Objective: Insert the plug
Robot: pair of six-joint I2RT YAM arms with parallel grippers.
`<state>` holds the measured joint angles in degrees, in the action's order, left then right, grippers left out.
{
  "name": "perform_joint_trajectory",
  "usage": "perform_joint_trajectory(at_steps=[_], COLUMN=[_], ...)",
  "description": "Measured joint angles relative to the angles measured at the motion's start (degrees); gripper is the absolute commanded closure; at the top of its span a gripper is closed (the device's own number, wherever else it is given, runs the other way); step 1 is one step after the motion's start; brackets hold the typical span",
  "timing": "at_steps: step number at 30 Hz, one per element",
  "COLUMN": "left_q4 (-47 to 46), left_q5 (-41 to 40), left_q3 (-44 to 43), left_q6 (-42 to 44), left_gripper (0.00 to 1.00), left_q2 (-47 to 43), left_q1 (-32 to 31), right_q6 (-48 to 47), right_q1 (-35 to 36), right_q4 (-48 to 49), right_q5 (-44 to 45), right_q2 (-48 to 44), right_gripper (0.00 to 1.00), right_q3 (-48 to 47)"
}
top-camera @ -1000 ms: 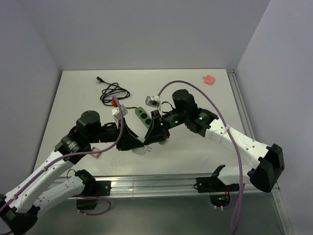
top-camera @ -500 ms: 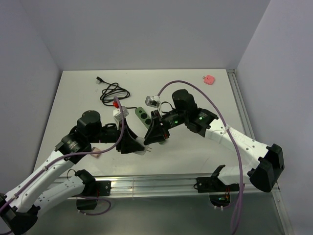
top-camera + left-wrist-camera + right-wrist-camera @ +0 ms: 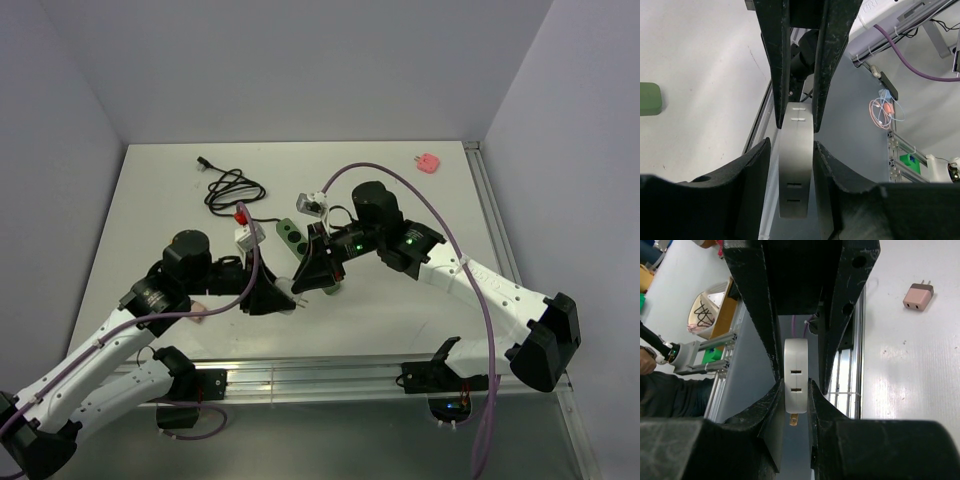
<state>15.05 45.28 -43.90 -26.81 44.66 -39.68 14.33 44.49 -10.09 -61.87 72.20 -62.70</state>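
Note:
A white plug (image 3: 293,289) with two slots in its face and a brass prong at one end hangs between both grippers above the table's near middle. My right gripper (image 3: 307,283) is shut on its prong end; in the right wrist view its jaws press both sides of the plug (image 3: 795,365). My left gripper (image 3: 281,298) stands round the other end. In the left wrist view the plug (image 3: 796,170) sits between the jaws with a thin gap on the left side. A green power strip (image 3: 291,235) lies flat just behind the grippers.
A coiled black cable (image 3: 232,188) lies at the far left. A pink plug (image 3: 428,161) lies at the far right corner. A small pink adapter (image 3: 918,296) lies on the table by the left arm. The table's metal front rail (image 3: 330,375) runs close below the grippers.
My left gripper has hardly moved, only opened a little round the white plug. The right arm has hardly moved.

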Motion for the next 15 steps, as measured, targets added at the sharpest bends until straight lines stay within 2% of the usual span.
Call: perform_joint_trajectory(at_steps=[15], left_q4=[-2.8], left_q5=[0.6], left_q3=[0.6], left_q6=[-1.4], left_gripper=[0.68], left_q2=[0.5], left_q1=[0.0], right_q6=[0.7], right_q1=[0.5], right_q4=[0.3], right_q5=[0.4], right_q2=[0.7], right_gripper=[1.00], right_q3=[0.0])
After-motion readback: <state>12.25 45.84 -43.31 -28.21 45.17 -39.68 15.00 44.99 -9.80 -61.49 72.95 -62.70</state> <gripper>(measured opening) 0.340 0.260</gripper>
